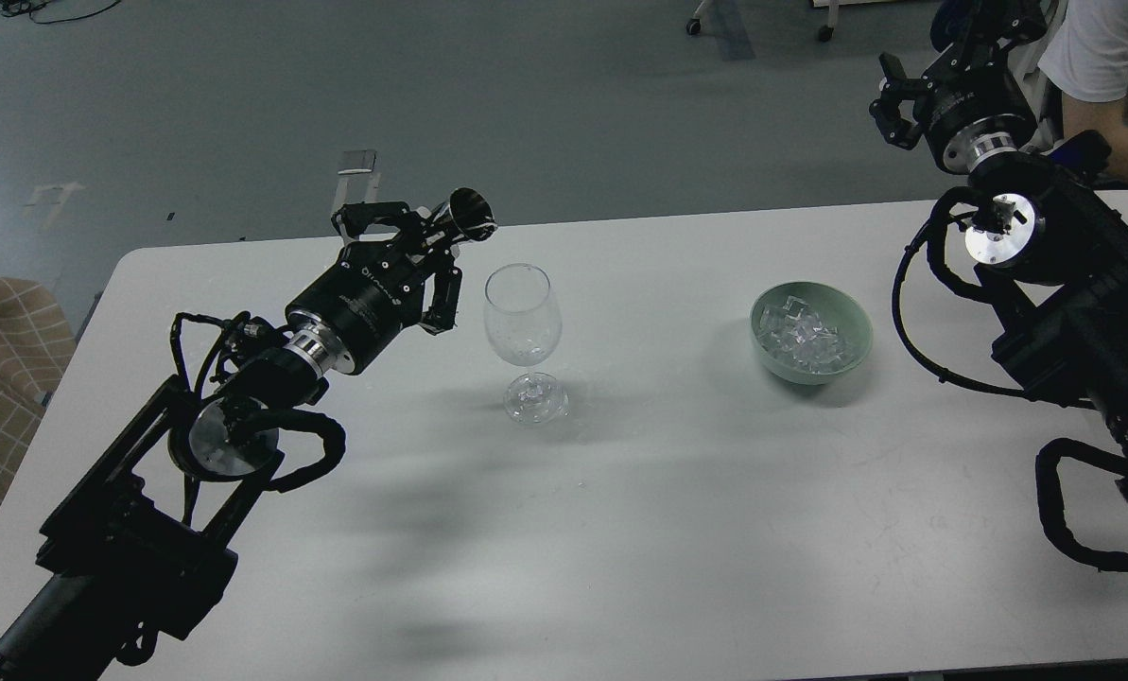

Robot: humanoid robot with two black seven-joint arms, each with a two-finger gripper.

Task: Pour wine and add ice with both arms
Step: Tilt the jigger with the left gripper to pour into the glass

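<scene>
Head view shows the wine glass (523,331) upright near the middle of the white counter (620,530); whether any wine is in it I cannot tell. Just to its left and above its rim, the left gripper (431,251) is clamped on a small dark metal cup (467,216) lying on its side, its long axis pointing up and right, mouth facing the glass but not yet over the bowl. The pour seems to turn on carrying that mouth rightward over the rim. The left arm reaches diagonally from the lower-left corner. The ice (800,336) sits heaped in a green bowl (857,326) well to the right, nearer the right gripper (890,99), which hangs raised beyond the counter's far edge, fingers spread, holding nothing.
</scene>
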